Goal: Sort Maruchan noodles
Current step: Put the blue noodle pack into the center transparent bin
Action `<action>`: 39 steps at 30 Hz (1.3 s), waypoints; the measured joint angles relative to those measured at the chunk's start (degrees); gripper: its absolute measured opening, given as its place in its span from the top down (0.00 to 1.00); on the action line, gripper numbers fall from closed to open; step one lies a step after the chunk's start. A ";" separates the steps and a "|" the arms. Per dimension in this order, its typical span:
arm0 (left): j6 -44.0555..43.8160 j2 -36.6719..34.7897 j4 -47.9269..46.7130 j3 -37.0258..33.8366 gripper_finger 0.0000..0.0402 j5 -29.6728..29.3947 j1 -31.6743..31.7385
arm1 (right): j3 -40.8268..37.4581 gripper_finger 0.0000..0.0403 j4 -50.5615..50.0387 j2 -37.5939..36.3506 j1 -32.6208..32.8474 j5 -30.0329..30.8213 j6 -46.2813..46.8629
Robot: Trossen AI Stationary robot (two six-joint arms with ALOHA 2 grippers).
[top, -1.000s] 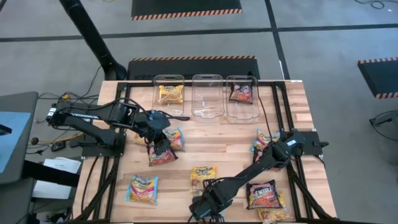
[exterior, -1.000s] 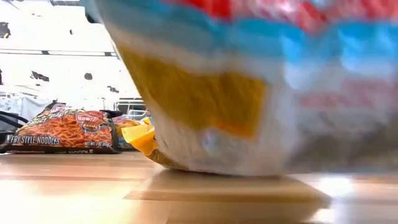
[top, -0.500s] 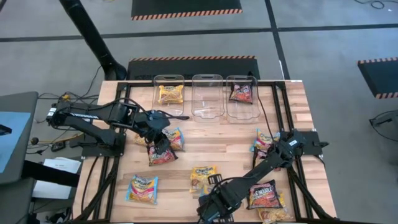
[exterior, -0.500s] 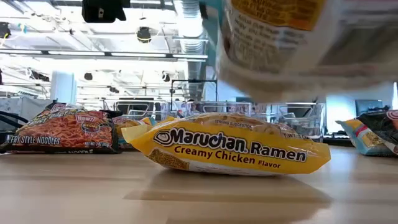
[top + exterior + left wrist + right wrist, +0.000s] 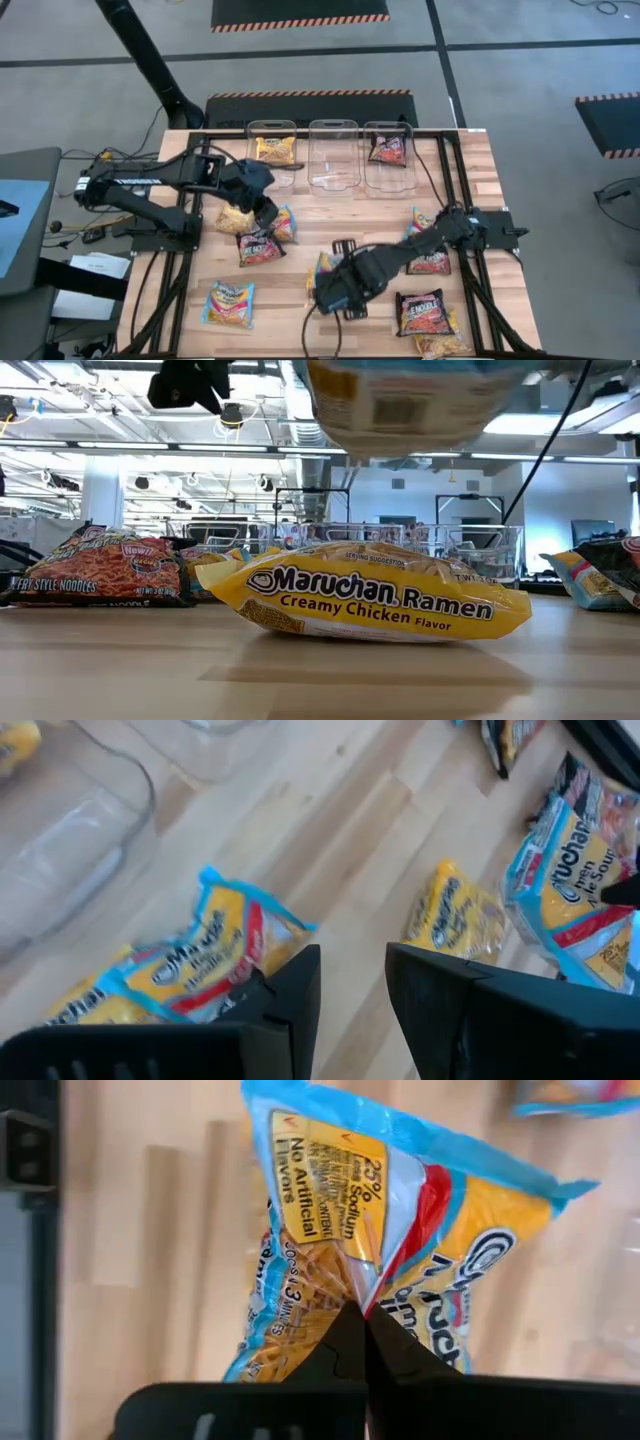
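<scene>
My right gripper (image 5: 336, 288) hangs over the table's near middle, shut on a light blue and yellow Maruchan packet (image 5: 330, 1210). In the low view that packet (image 5: 400, 400) hangs in the air above a yellow Creamy Chicken packet (image 5: 380, 605), which lies flat on the wood. My left gripper (image 5: 266, 211) is open and empty. It hovers at the left above a blue packet (image 5: 200, 960), a yellow packet (image 5: 236, 220) and a maroon packet (image 5: 258, 248), all lying flat. My right gripper pinches a crease of the blue packet's wrapper (image 5: 366, 1285) between its two shut fingers (image 5: 345, 1342). The wrapper puckers toward the fingertips. The packet is lifted clear of the table and hangs below the gripper.
Three clear bins stand along the far edge: the left bin (image 5: 271, 132) holds a yellow packet, the middle bin (image 5: 333, 175) holds nothing, the right bin (image 5: 388, 128) holds a maroon packet. More packets lie at near left (image 5: 230, 303), near right (image 5: 420, 312) and right (image 5: 425, 225).
My right gripper has risen from the near edge and moved toward the far edge, carrying the blue packet up and clear of the table. The yellow packet behind it has come into sight in the low view. My left gripper has moved toward the far edge, away from the maroon packet.
</scene>
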 joint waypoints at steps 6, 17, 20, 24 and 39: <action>6.12 0.00 1.32 1.05 0.75 3.95 6.05 | 0.07 0.99 -1.17 -3.49 -5.31 2.88 -3.04; 17.54 0.00 1.24 6.92 0.75 4.56 16.41 | 0.07 0.99 -1.12 -6.97 -15.90 7.30 -10.90; 20.01 0.00 1.30 8.40 0.75 4.60 19.01 | 0.07 0.99 -1.14 -6.97 -18.64 8.76 -13.85; 23.04 0.00 1.19 9.65 0.74 4.58 21.88 | 0.07 0.99 -0.42 -6.97 -22.08 10.53 -16.97; 26.94 0.00 0.56 10.62 0.74 4.60 26.94 | 0.07 0.99 4.99 -6.97 -34.65 15.99 -30.72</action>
